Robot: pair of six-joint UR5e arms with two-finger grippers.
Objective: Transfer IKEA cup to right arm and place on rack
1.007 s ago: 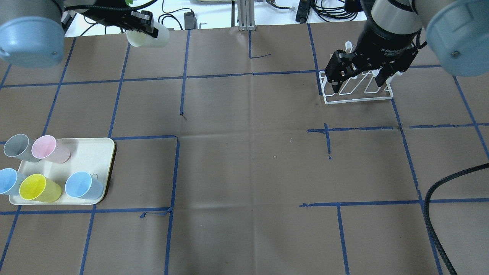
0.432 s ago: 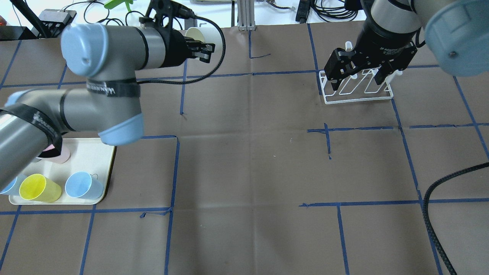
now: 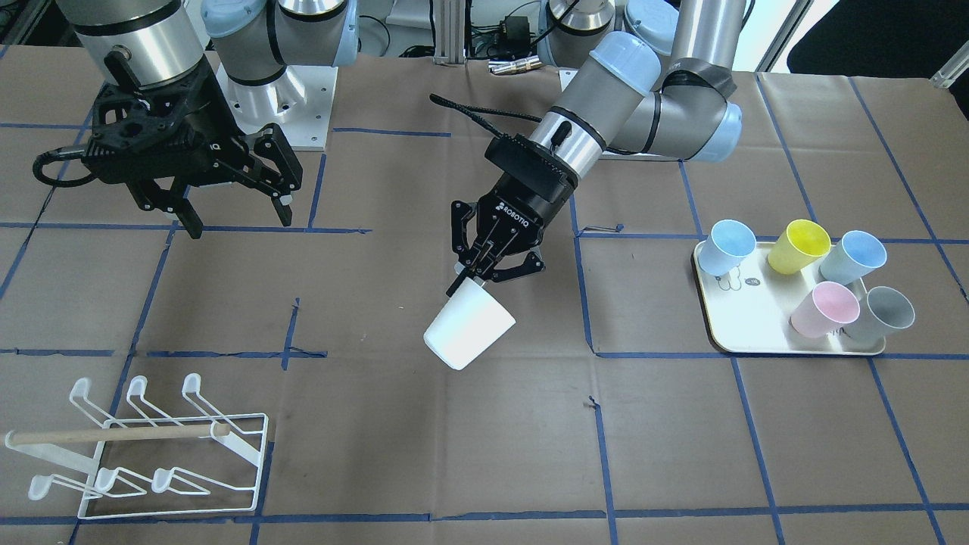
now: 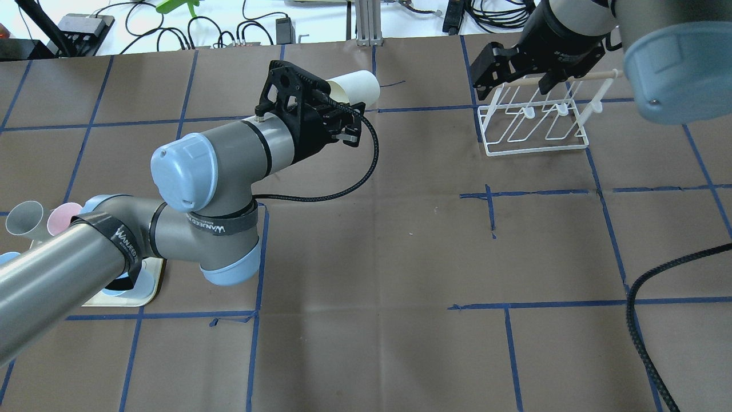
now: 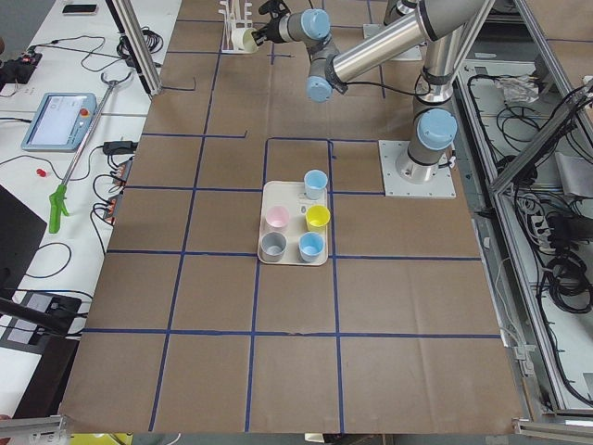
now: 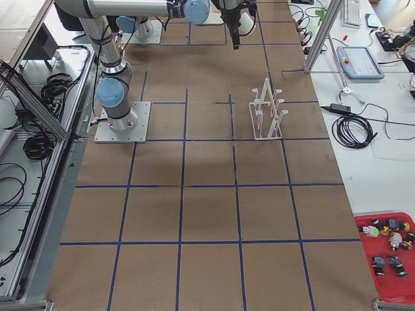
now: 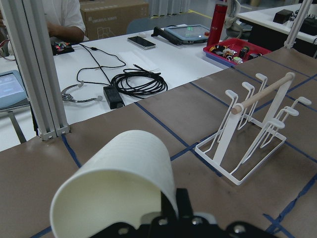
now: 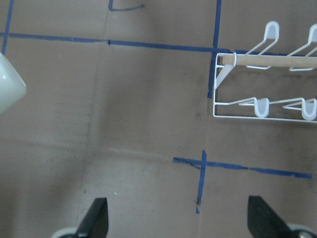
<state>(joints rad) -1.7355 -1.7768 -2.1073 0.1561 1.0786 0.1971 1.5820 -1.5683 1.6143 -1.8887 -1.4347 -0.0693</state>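
Observation:
My left gripper [image 3: 484,266] is shut on the rim of a white IKEA cup [image 3: 469,327] and holds it tilted above the middle of the table. In the overhead view the cup [image 4: 359,87] points toward the right side. The left wrist view shows the cup [image 7: 124,173] close up, with the white wire rack [image 7: 250,144] beyond it. My right gripper [image 3: 235,214] is open and empty, hanging in the air apart from the cup. The rack [image 3: 151,454] stands on the table, and the right gripper [image 4: 510,88] is beside it, on my side. The right wrist view shows the open fingertips [image 8: 96,218] and the cup's edge [image 8: 10,84].
A cream tray [image 3: 749,322] holds several coloured cups on the robot's left side, among them a yellow cup [image 3: 793,246] and a pink cup [image 3: 824,309]. My left arm [image 4: 189,171] partly covers the tray in the overhead view. A black cable [image 4: 646,320] lies at the right.
My left arm has swung the cup from the far left corner toward the table's middle. My right gripper has shifted a little toward the rack and stays open.

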